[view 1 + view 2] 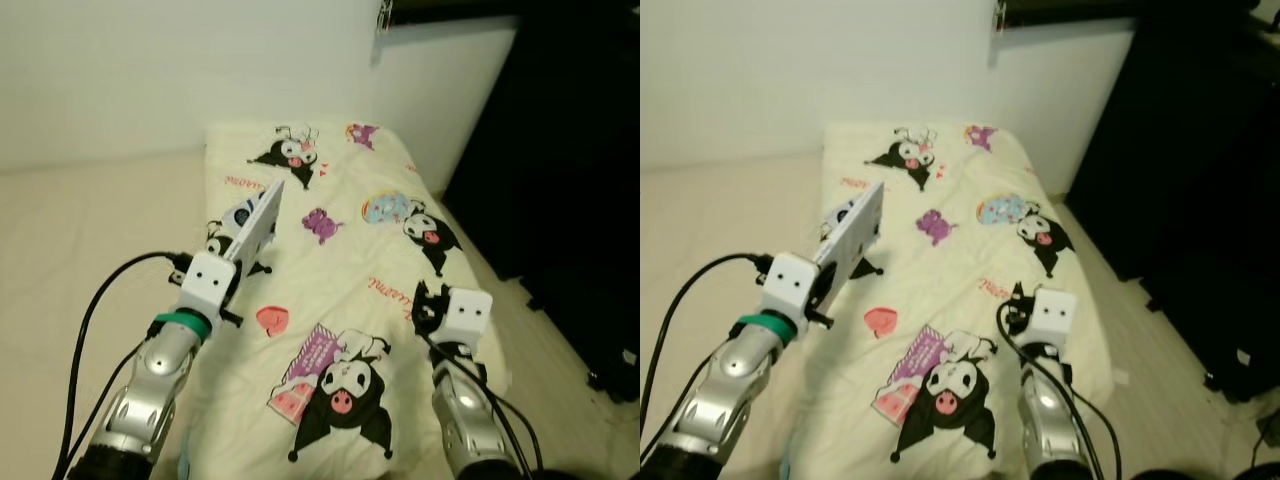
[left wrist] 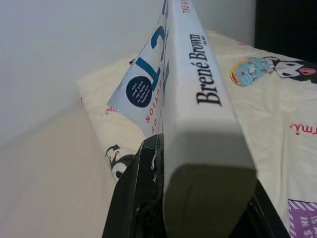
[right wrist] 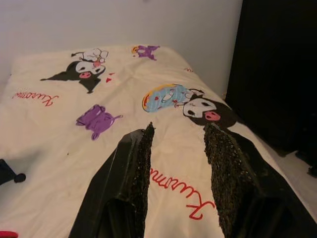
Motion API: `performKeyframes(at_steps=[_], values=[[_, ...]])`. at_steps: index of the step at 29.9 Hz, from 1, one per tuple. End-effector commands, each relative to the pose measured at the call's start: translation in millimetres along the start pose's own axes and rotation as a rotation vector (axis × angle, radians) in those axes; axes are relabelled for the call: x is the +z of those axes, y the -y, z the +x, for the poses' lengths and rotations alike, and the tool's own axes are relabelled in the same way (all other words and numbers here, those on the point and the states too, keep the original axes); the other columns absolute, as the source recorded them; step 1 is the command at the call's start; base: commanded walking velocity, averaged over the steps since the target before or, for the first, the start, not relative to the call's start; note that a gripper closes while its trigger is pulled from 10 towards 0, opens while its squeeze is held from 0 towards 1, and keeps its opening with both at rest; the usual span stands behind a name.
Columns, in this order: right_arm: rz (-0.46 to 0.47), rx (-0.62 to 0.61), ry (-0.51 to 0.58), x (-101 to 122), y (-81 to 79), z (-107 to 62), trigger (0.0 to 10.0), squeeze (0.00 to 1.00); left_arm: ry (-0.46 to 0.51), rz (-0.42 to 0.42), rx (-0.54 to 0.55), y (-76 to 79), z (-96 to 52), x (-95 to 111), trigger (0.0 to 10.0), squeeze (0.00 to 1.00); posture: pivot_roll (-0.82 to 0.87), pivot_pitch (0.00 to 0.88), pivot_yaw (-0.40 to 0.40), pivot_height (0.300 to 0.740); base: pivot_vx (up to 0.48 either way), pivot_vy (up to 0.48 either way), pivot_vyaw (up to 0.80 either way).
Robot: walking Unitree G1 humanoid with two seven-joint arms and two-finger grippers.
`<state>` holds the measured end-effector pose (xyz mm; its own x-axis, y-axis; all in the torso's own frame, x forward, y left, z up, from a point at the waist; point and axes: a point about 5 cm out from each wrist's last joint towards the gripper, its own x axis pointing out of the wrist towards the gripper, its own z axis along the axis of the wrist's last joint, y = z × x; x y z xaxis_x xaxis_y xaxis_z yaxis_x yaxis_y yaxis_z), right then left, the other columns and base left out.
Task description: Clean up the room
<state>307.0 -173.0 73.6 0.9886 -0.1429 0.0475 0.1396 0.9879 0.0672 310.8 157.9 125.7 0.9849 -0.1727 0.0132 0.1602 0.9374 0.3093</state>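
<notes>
My left gripper is shut on a white book, held on edge over the left side of the bed. Its spine reads "Brené Brown" in the left wrist view, clamped between the black fingers. My right gripper is open with nothing between its fingers. It hovers low over the right part of the cream cartoon-print bedspread, and its white wrist block is near the bed's right edge.
A white wall stands behind the bed. Beige floor lies to the left. A tall dark piece of furniture stands close on the right, with a narrow strip of floor between it and the bed.
</notes>
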Motion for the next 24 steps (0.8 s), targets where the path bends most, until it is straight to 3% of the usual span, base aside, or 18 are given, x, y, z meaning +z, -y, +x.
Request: performKeyframes(at_steps=[1,11,18,24], values=[[-0.004,-0.013,-0.035,-9.1,3.2,-4.5,10.0,0.00,0.012,-0.009,0.007,-0.4,-0.9,-1.1,10.0,0.00,0.04,0.000,0.040,0.740,0.000,0.000,0.00],[-0.001,0.018,-0.031,-11.3,-5.1,-4.9,10.0,0.00,0.005,0.003,0.032,-1.7,-0.4,-5.7,10.0,0.00,0.04,0.000,0.040,0.740,0.000,0.000,0.00],[-0.043,0.072,-0.132,-35.3,-11.3,-15.4,10.0,0.00,-0.038,0.002,0.041,6.4,-4.0,-24.1,10.0,0.00,0.03,0.000,0.043,0.740,0.000,0.000,0.00],[-0.044,0.088,-0.149,-40.8,-12.9,-20.2,10.0,0.00,-0.060,-0.008,0.059,7.9,-6.5,-29.0,10.0,0.00,0.04,0.000,0.038,0.740,0.000,0.000,0.00]])
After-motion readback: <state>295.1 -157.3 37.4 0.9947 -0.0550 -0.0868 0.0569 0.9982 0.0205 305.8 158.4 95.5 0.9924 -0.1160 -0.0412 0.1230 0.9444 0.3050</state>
